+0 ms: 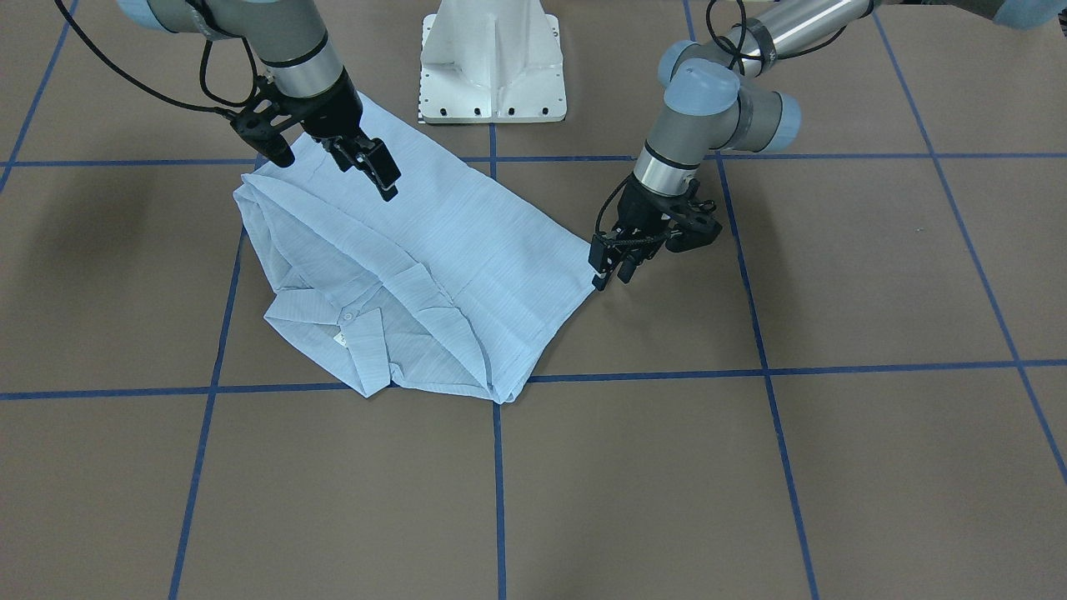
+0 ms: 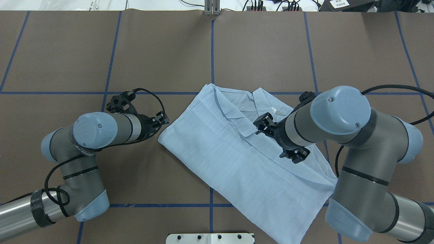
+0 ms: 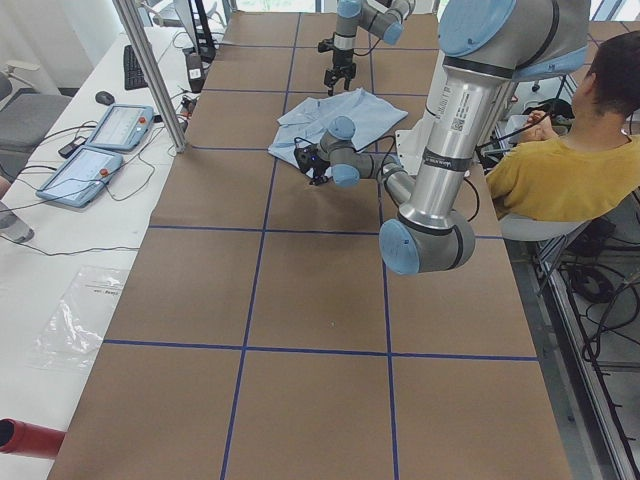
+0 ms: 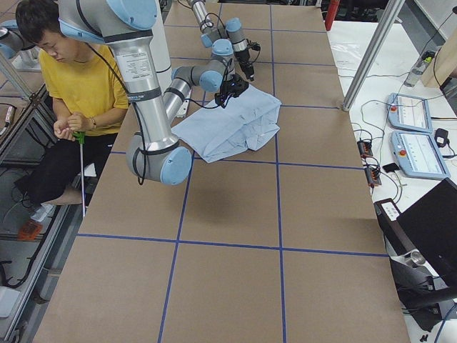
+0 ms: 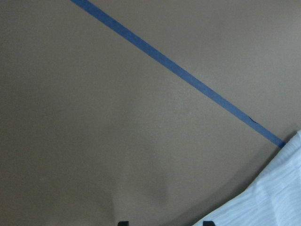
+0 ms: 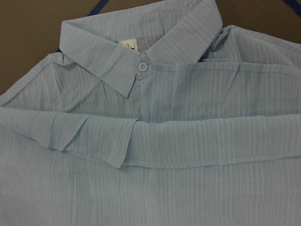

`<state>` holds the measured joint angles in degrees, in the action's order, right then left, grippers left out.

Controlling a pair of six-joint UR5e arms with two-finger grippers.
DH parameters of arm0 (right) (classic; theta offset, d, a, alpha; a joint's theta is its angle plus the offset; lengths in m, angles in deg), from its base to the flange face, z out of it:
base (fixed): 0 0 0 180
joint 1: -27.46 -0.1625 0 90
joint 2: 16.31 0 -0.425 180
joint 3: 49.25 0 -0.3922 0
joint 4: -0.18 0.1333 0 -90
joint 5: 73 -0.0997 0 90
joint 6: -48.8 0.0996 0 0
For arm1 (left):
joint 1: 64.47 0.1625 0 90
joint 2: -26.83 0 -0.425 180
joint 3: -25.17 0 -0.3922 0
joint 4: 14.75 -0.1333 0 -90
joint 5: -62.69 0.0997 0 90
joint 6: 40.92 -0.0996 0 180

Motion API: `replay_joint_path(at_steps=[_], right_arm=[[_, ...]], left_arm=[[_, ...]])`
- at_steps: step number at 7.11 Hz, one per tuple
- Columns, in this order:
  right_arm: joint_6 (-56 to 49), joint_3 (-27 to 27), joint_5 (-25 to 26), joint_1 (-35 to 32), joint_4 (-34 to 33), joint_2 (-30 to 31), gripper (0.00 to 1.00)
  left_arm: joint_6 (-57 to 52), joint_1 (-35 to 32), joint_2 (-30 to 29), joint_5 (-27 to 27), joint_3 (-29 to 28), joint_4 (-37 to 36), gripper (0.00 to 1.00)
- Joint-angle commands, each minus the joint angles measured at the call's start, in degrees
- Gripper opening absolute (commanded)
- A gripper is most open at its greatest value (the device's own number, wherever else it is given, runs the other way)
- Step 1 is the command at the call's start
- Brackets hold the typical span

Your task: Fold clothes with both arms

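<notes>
Left gripper point(image 1: 613, 277): my fingers stand apart with nothing between them. It sits low over the tabletop point(image 1: 750, 483), just beside one corner of the shirt point(image 1: 467, 233). I cannot tell whether it touches the cloth.
Left wrist view: both fingertips point(image 5: 123, 222) just show at the bottom edge, well apart. Bare brown surface lies between them, and the shirt's edge reaches the one on that view's right. A blue tape line point(image 5: 178, 73) runs diagonally above.
Right gripper point(image 1: 371, 175): my fingers are spread and empty. It hangs above the shirt's body, tilted, clear of the cloth.
Right wrist view: this looks down on the collar point(image 6: 141, 42), the top button point(image 6: 142, 66), which is fastened, and the small white neck label point(image 6: 128, 44). A folded layer lies across the front below them.
Shirt: light blue and finely striped, it lies flat and folded to a rough rectangle about mid-tabletop, set diagonally. The collar end points to the operators' edge. The opposite end reaches toward my edge, near the white pedestal base point(image 1: 492, 67).
Arms: the right arm reaches over the shirt; the left stays off to its side.
Bystander: a person in a yellow top point(image 4: 78, 78) sits beside the table on my side.
</notes>
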<state>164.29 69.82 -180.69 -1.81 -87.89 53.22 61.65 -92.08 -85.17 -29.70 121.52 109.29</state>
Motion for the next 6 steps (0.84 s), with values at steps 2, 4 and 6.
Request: replay_joint_path(at_steps=[2, 4, 6], right_arm=[[0.0, -0.76, 1.87, 0.0, 0.09, -0.1, 1.0], [0.0, -0.86, 1.96, 0.0, 0.09, -0.1, 1.0], [-0.09, -1.12, 1.96, 0.0, 0.09, -0.01, 1.0]], left_arm=[[0.09, 0.36, 0.1, 0.01, 0.95, -2.13, 0.53], [0.79, 0.54, 0.02, 0.01, 1.12, -2.22, 0.58], [0.96, 1.06, 0.02, -0.07, 1.21, -4.31, 0.62]])
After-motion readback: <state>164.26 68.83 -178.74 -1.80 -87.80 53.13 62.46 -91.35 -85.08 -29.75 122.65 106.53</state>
